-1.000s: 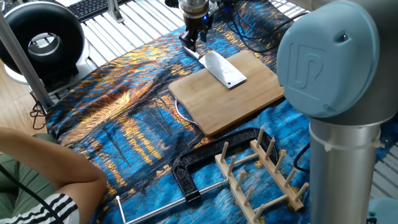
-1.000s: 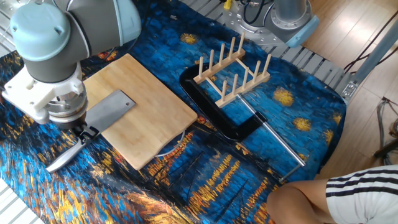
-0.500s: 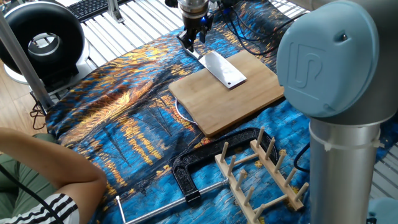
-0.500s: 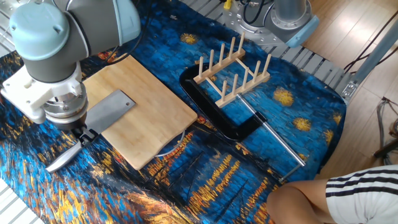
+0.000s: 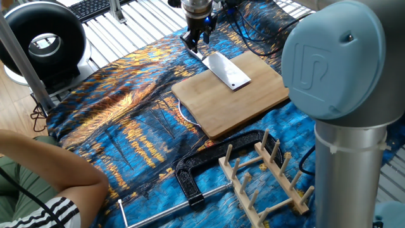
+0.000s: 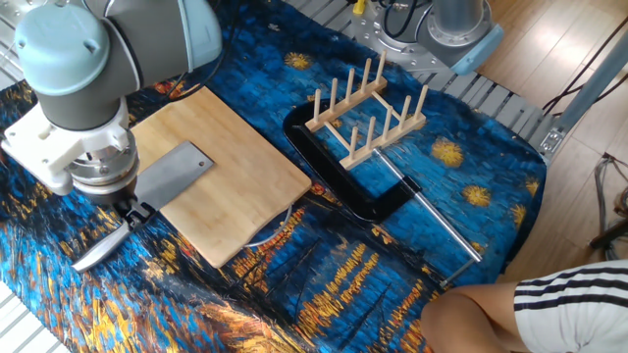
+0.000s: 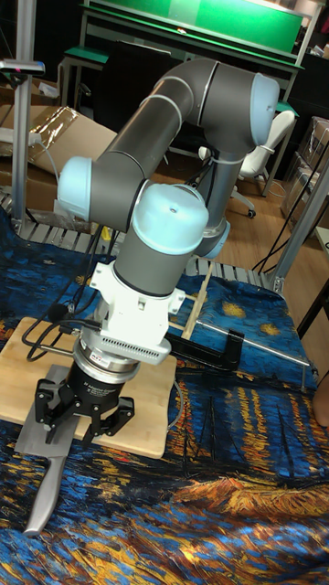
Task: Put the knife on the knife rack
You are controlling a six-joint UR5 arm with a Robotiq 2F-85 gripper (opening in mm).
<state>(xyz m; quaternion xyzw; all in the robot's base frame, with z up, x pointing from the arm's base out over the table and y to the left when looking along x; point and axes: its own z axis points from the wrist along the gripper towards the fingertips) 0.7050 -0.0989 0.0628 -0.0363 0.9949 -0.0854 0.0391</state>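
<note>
The knife lies flat with its broad shiny blade (image 5: 226, 69) on the bamboo cutting board (image 5: 253, 95). Its grey handle (image 6: 98, 250) sticks out over the blue patterned cloth. My gripper (image 5: 193, 44) hangs just above the place where handle and blade meet, fingers pointing down. In the tall fixed view the gripper (image 7: 80, 425) is open, its fingers (image 7: 50, 402) spread wide over the knife (image 7: 38, 448) and holding nothing. The knife rack (image 5: 266, 174), light wood with upright pegs, stands empty on the cloth well away from the board, also seen as rack (image 6: 368, 108).
A black C-clamp (image 5: 209, 158) lies between the board and the rack, with its screw rod running along the cloth (image 6: 442, 230). A person's arm (image 5: 44, 171) and knee (image 6: 510, 304) reach in at the table edge. A black round device (image 5: 41, 41) stands off the cloth.
The gripper has held still. The knife has not moved.
</note>
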